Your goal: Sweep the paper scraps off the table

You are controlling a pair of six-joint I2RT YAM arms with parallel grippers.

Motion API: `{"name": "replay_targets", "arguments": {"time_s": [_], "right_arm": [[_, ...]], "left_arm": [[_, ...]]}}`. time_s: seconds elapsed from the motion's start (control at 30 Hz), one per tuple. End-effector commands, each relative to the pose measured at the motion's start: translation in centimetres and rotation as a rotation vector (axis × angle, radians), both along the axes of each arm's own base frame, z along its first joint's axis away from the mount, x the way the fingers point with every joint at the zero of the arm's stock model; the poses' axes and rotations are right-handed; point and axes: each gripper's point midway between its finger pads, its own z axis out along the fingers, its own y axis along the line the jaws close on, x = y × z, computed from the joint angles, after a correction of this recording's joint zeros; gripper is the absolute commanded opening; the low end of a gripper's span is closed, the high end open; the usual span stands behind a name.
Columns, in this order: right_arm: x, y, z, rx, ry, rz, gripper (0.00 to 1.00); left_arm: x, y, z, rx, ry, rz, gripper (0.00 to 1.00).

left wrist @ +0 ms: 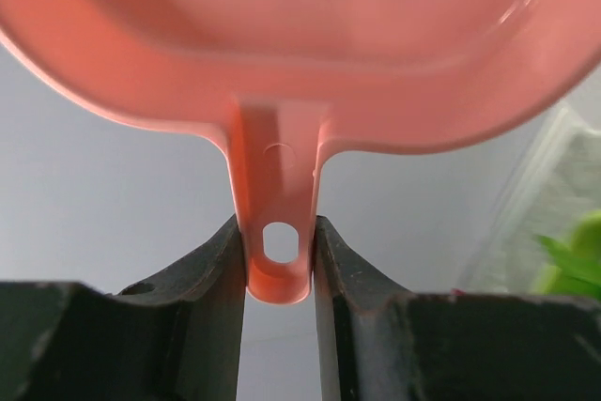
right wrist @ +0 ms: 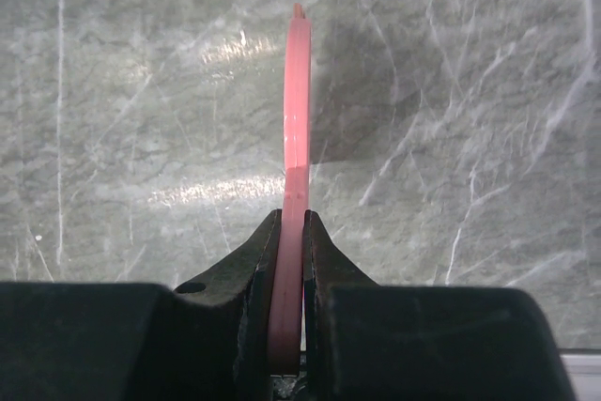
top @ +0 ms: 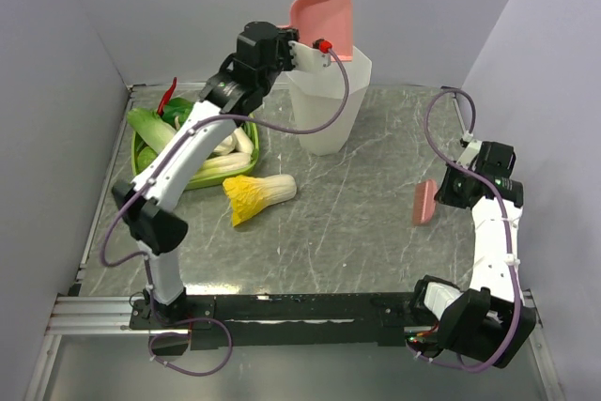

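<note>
Scraps, likely light and soft, better swept than pinched, show nowhere on the tabletop [top: 357, 223]; left claw [left wrist: 279, 265] clamps the dustpan [top: 324, 18] over the bin [top: 324, 119] at upper centre, right claw [right wrist: 289, 251] clamps a pink scraper [right wrist: 298, 110].

Top camera looks down from six o'clock; close wrist cameras share its pink plastic dustpan [top: 327, 21] at twelve, grey marble-patterned table [top: 385, 213] at three.
</note>
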Motion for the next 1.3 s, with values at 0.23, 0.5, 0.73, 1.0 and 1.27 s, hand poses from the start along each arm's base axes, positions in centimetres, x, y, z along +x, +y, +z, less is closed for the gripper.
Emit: {"name": "replay_targets", "arguments": {"time_s": [0.23, 0.5, 0.73, 1.0, 1.27], "right_arm": [[2.8, -0.1, 4.5, -0.01, -0.108, 0.075, 0.0], [4.8, 0.5, 8.7, -0.166, -0.246, 0.299, 0.0], [5.0, 1.5, 9.5, -0.56, -0.354, 0.619, 0.0], [5.0, -0.1, 6.1, -0.869, -0.313, 0.698, 0.0], [4.9, -1.8, 1.2, -1.048, -0.258, 0.738, 0.0]], "left_arm": [[-13.0, 1.9, -1.0, -0.401, 0.417, -0.151, 0.01], [-22.3, 1.8, -12.2, -0.285, 0.886, -0.286, 0.01], [-27.3, 1.7, -20.4, -0.216, 1.206, -0.283, 0.01], [-29.1, 1.4, -28.4, -0.092, 1.315, -0.206, 0.03], [-30.0, 0.4, -35.7, 0.119, 1.329, -0.088, 0.07]]}}
